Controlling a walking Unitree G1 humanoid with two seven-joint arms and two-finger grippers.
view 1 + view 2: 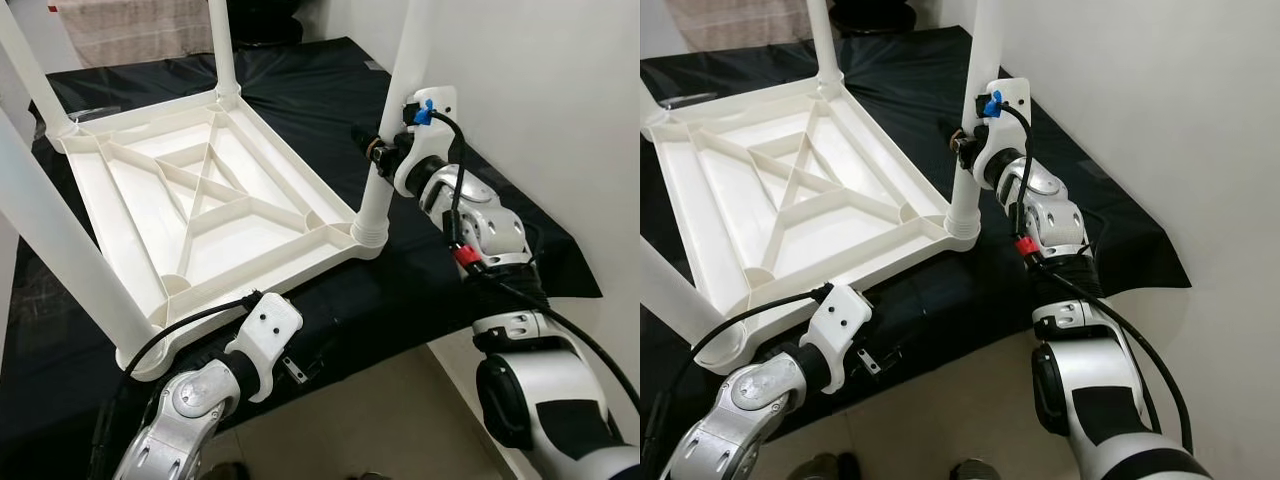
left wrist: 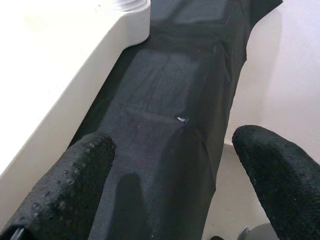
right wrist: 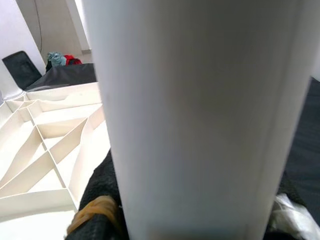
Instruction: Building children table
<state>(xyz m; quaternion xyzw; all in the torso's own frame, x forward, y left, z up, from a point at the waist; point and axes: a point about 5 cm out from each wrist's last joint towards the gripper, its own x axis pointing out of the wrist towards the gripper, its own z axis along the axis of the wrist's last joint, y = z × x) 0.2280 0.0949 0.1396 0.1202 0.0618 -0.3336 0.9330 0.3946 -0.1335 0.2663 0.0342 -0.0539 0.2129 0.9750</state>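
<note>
Left eye view: upside-down white plastic ribbed tabletop (image 1: pixel 200 210) on black cloth-covered surface (image 1: pixel 330 90), four white tubular legs socketed. Right gripper (image 1: pixel 378 150) clamped on near-right leg (image 1: pixel 385 160). Left gripper (image 2: pixel 170 185) spread, empty, near edge. Likely left: seat legs, flip upright.

An upturned white table (image 1: pixel 200 190) lies on the black-draped surface (image 1: pixel 320 90).

Legs (image 1: pixel 408 60) cut off by the top edge of the eye views. Left tool (image 2: pixel 170 195) in front of the tabletop (image 1: pixel 200 200) rim there, partly in view. Right tool (image 3: pixel 190 220) mostly hidden behind its leg in the wrist view; fingers unclear. Surface (image 1: pixel 300 90) cropped at left.
</note>
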